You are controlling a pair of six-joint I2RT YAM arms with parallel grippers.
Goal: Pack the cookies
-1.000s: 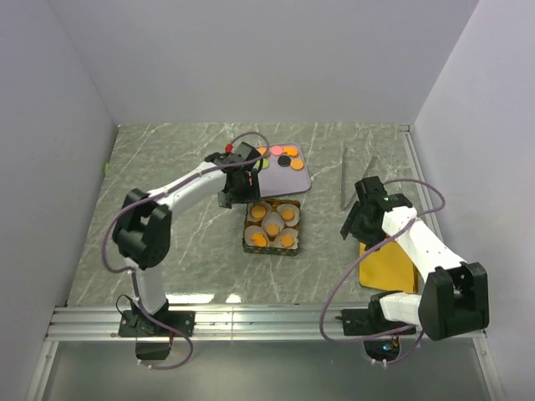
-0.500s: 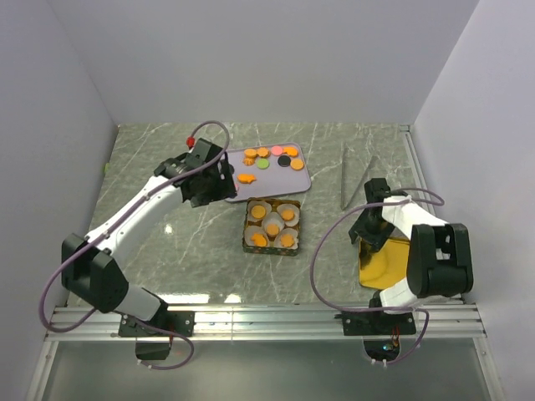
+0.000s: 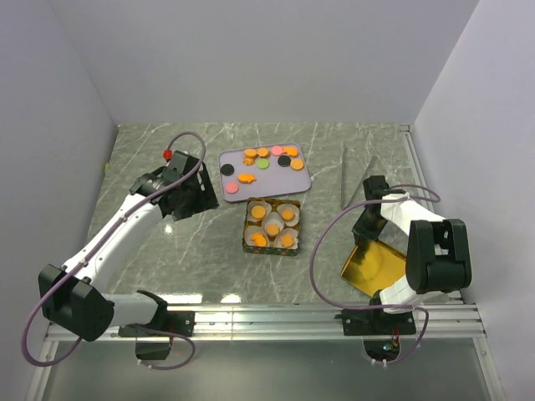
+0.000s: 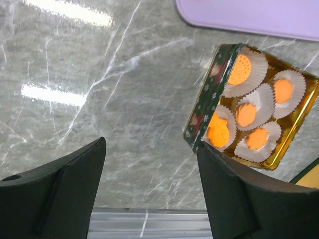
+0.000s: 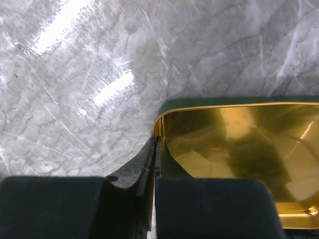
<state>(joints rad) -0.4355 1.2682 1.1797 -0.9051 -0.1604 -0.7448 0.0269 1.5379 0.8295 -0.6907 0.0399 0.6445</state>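
The left gripper (image 4: 149,164) hangs spread and empty over the worktop's left half. The right gripper (image 5: 153,186) pinches the gold lid (image 5: 234,144) near the right edge. Some cookies (image 3: 262,152) lie on the lavender tray (image 3: 280,180) toward the far edge, others in the central tin (image 4: 202,107).

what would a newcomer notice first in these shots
At mid-table sits an open tin with five orange cookies in white cups. Behind it lies a purple tray with more cookies in orange, black, pink and green. On the right, the right claw pinches the rim of a shiny gold lid, which sits tilted.
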